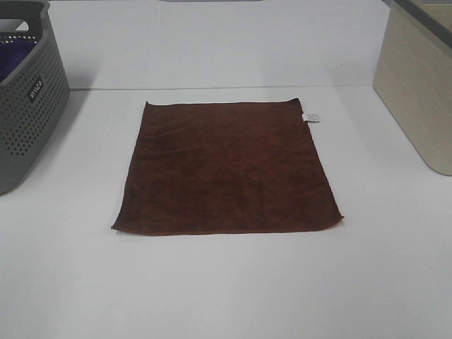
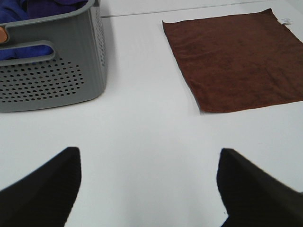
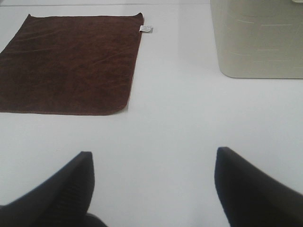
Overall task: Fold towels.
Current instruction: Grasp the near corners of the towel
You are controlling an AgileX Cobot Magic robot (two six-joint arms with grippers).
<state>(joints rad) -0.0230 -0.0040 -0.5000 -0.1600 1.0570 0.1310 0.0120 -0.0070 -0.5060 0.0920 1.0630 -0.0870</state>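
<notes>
Left claw (image 2: 147, 150) and right claw (image 3: 154, 150) gape, towel (image 1: 226, 169) lying well beyond both.

One towel (image 1: 226, 169) laid flat — one basket (image 1: 32, 120), one bin (image 1: 413, 92) (beige).

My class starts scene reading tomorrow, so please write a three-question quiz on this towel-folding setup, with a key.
1. True or false: the towel is already folded in half.
2. In the high view, where is the towel's white tag? A) near left corner B) far right corner C) centre
3. Are the left gripper and right gripper open or shut?

Key: 1 false, it lies flat in one layer. 2 B. 3 both open, holding nothing.
</notes>
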